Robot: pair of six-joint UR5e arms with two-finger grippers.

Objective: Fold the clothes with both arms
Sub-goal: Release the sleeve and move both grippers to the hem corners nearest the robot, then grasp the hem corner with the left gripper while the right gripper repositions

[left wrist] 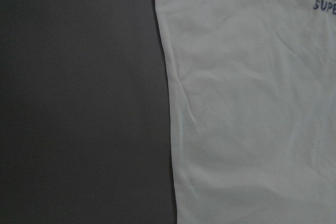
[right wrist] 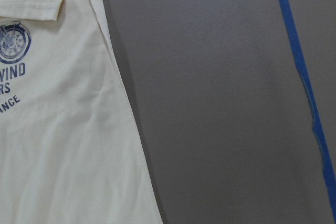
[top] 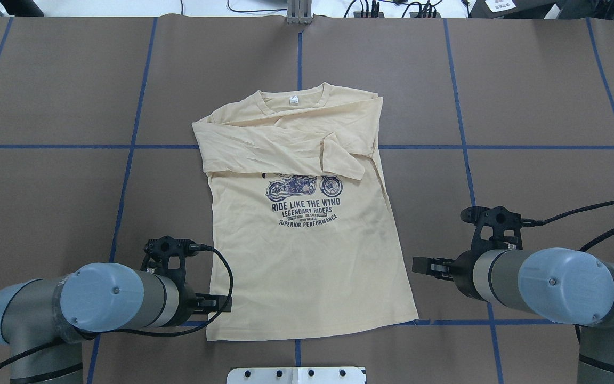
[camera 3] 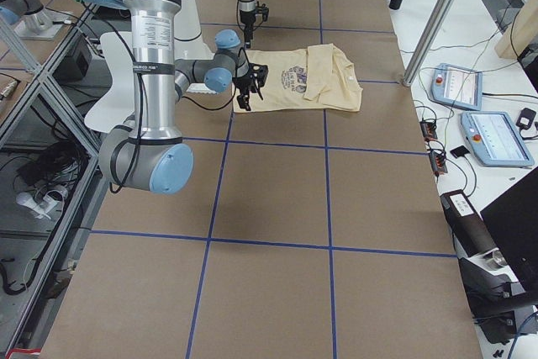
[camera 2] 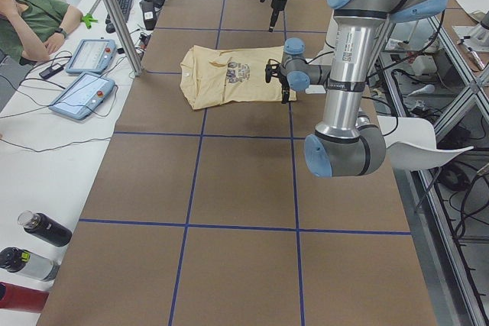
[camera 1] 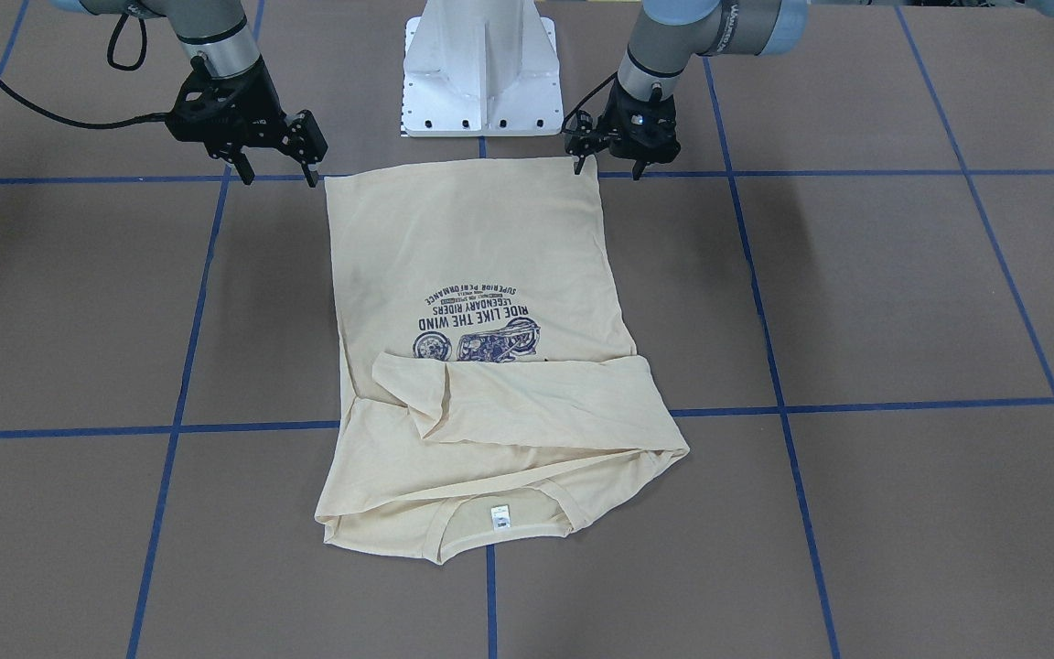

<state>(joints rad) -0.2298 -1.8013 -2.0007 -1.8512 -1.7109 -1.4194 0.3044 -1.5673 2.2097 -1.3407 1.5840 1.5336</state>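
Observation:
The cream-yellow T-shirt [camera 1: 481, 275] lies flat, print up, in the overhead view [top: 307, 256] too. Both sleeves [camera 1: 536, 403] are folded across the chest. The neck label [camera 1: 500, 518] is at the far end and the hem is near the robot base. My left gripper [camera 1: 607, 170] is open, with its fingertips right at the hem's left corner. My right gripper [camera 1: 278, 179] is open just outside the hem's right corner, apart from the cloth. The wrist views show only the shirt's side edges [left wrist: 173, 129] [right wrist: 126, 114], and no fingers.
The white pedestal base [camera 1: 481, 73] stands just behind the hem. Blue tape lines [camera 1: 490, 586] grid the brown table. Off the far edge are a metal post [camera 2: 114, 13], two teach pendants [camera 2: 80, 93], bottles [camera 2: 38, 230] and a seated operator [camera 2: 30, 20].

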